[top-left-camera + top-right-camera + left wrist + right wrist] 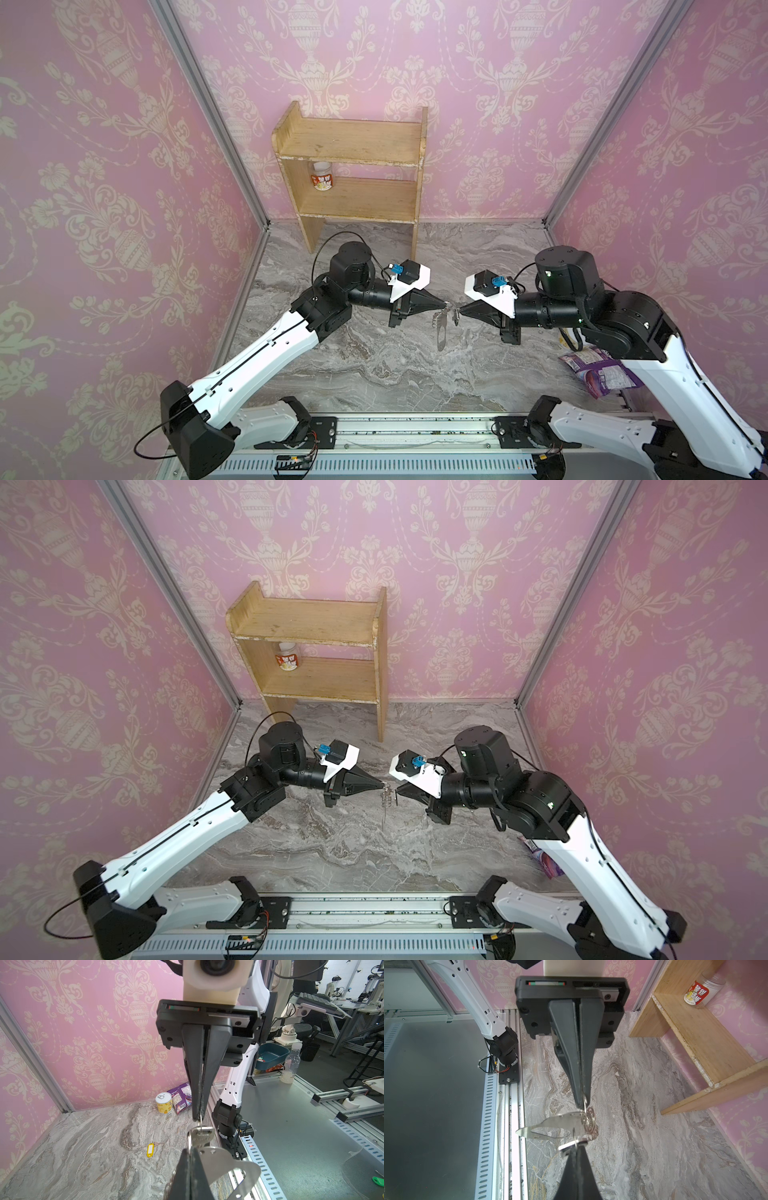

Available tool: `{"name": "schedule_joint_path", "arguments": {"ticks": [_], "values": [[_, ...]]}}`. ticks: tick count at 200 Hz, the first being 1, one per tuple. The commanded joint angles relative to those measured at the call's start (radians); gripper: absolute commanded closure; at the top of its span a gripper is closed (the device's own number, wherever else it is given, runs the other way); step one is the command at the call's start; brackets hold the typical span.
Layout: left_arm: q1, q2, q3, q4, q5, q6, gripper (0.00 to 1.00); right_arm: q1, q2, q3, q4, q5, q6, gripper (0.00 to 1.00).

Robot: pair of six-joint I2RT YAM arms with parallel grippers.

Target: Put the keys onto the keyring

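The two grippers meet tip to tip above the middle of the marble table. My left gripper (445, 306) (190, 1148) is shut on a split ring of the keyring (228, 1167), a flat silver-grey plate (550, 1125) with a handle slot that hangs below its tip (441, 332). My right gripper (458, 312) (576, 1146) is shut on a silver metal key (202, 1136) (568, 1148). The key's head touches the rings (589, 1120). In the left wrist view a yellow key tag (150, 1149) lies loose on the marble. No black tag shows.
A wooden shelf (353, 174) stands against the back wall with a jar (322, 176) on its lower board. A purple pouch (598, 370) and a yellow can (164, 1103) sit at the right wall, under my right arm. A metal rail (415, 428) runs along the front.
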Motion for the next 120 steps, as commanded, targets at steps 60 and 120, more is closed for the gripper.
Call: {"name": "schedule_joint_path", "arguments": {"ticks": [60, 120], "values": [[-0.008, -0.001, 0.038, -0.017, 0.034, 0.019, 1.00, -0.007, 0.008, 0.035, 0.023, 0.049, 0.043, 1.00], [-0.009, -0.006, 0.034, -0.031, 0.027, 0.032, 1.00, -0.007, 0.019, 0.035, 0.014, -0.002, 0.032, 1.00]]}}
